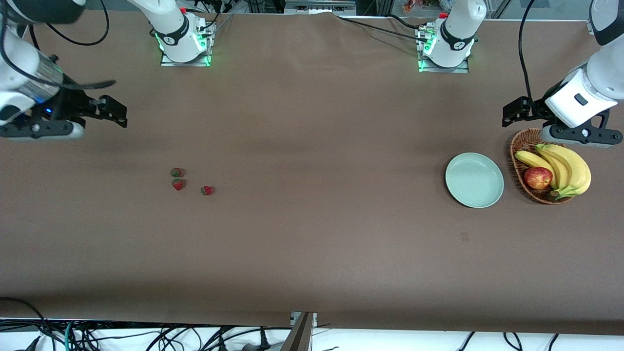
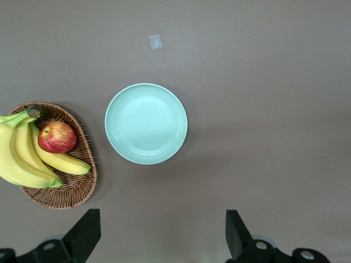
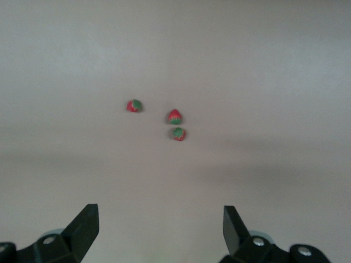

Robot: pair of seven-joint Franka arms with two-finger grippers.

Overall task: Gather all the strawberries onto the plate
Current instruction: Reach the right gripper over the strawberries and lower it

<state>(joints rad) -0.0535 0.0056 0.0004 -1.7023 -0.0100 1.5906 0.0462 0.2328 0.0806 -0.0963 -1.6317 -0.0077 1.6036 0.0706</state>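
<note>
Pinching such tiny strawberries (image 1: 177, 172) is the risk — two of the three sit almost touching, so spread fingers could nudge one away, and a round berry may roll. They are red with dark green tops, lying toward the right arm's end, at about nine o'clock from the empty mint plate (image 1: 474, 180). Right gripper (image 1: 116, 111) and left gripper (image 1: 512, 113) both hang released — nothing held.
</note>
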